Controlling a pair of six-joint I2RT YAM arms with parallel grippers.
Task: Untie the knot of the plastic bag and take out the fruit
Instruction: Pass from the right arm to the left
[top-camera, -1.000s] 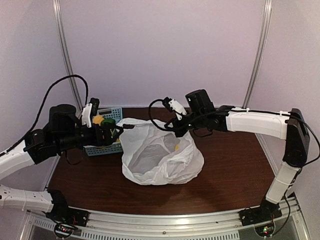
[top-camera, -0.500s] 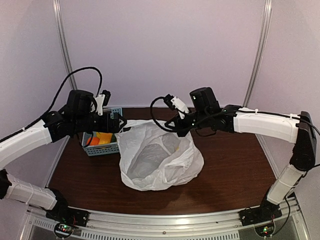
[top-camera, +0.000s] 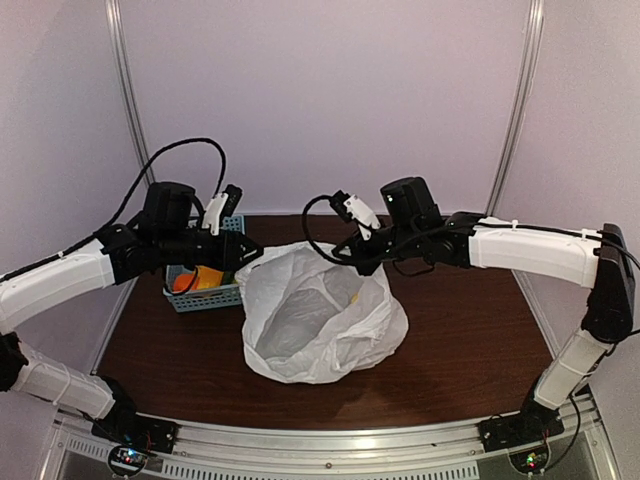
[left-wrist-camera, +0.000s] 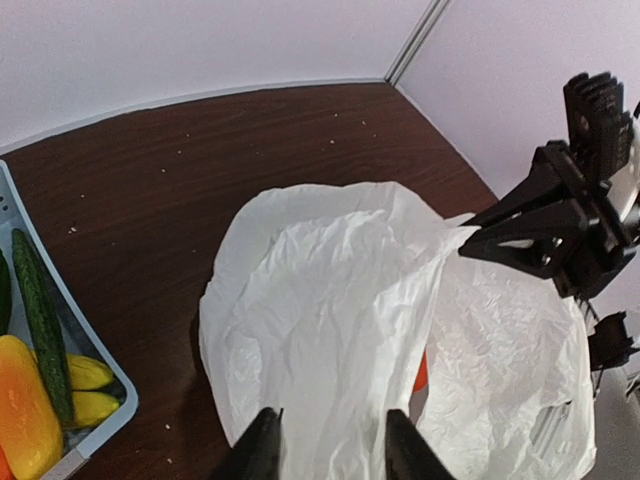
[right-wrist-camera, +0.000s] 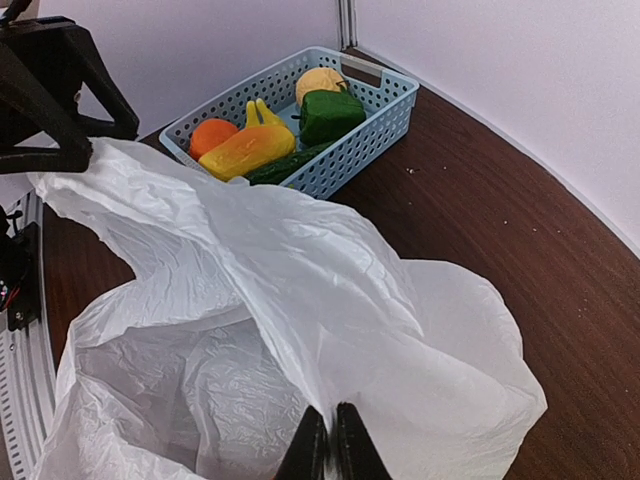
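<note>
The plastic bag (top-camera: 320, 320) sits mid-table with its mouth wide open; no knot shows. My right gripper (right-wrist-camera: 330, 425) is shut on the bag's far-right rim and holds that film up (top-camera: 358, 262). At the bag's left rim is my left gripper (left-wrist-camera: 333, 445), its jaws apart with a raised fold of the bag between them (top-camera: 248, 253). One orange fruit (left-wrist-camera: 420, 372) peeks out inside the bag. More fruit lies in the blue basket (right-wrist-camera: 350, 150): an orange one (right-wrist-camera: 212, 135), a yellow one (right-wrist-camera: 245, 150), a green one (right-wrist-camera: 330, 112) and a long green one (left-wrist-camera: 40, 320).
The blue basket (top-camera: 215, 300) stands at the back left, close to the bag and under my left arm. White walls with metal rails close off the back. Dark wooden table (top-camera: 470, 330) surrounds the bag.
My left arm has swung from over the basket to the bag's left rim, and its jaws have narrowed. The right gripper has stayed on the bag's rim.
</note>
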